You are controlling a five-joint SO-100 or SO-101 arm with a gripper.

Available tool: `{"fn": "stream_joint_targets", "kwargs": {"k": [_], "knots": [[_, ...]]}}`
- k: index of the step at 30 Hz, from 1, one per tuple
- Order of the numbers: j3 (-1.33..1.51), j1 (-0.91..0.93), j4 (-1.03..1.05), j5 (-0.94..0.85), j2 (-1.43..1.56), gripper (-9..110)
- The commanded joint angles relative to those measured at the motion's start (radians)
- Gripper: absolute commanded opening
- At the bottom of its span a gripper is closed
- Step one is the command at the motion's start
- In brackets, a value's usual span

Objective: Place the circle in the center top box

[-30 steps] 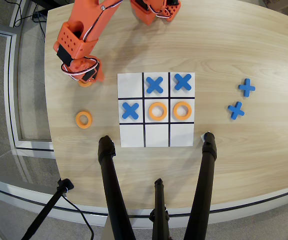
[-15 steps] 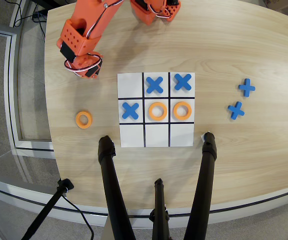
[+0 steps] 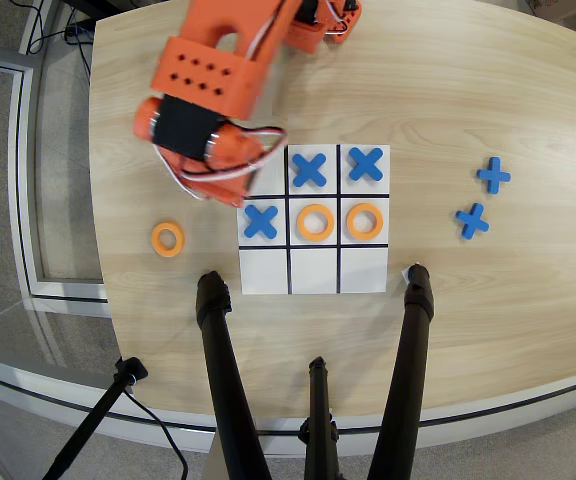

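Arm's gripper (image 3: 253,160) hangs over the board (image 3: 313,275) top-left corner, grip state hidden and carried ring unseen; spare ring (image 3: 167,239) left of board; best lower squarely, releasing flat inside lines.

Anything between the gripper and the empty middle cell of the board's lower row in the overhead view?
The cell itself is bare. Only a blue cross and an orange ring lie flat in the row between it and the gripper.
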Motion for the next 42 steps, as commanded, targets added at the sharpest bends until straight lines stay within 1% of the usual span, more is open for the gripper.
{"fn": "stream_joint_targets", "kwargs": {"k": [1,6,11,14,18,22,30,42], "knots": [[-0.109,-0.172,0.017,0.16,0.008,0],[-0.308,-0.359,0.005,0.336,-0.152,0],[-0.486,-0.44,-0.035,0.391,-0.376,0],[-0.565,-0.448,-0.058,0.399,-0.502,0],[-0.641,-0.44,-0.144,0.403,-0.646,0],[-0.716,-0.426,-0.153,0.397,-0.758,0],[-0.828,-0.413,-0.153,0.396,-0.888,0],[-0.896,-0.403,-0.147,0.393,-0.95,0]]}}
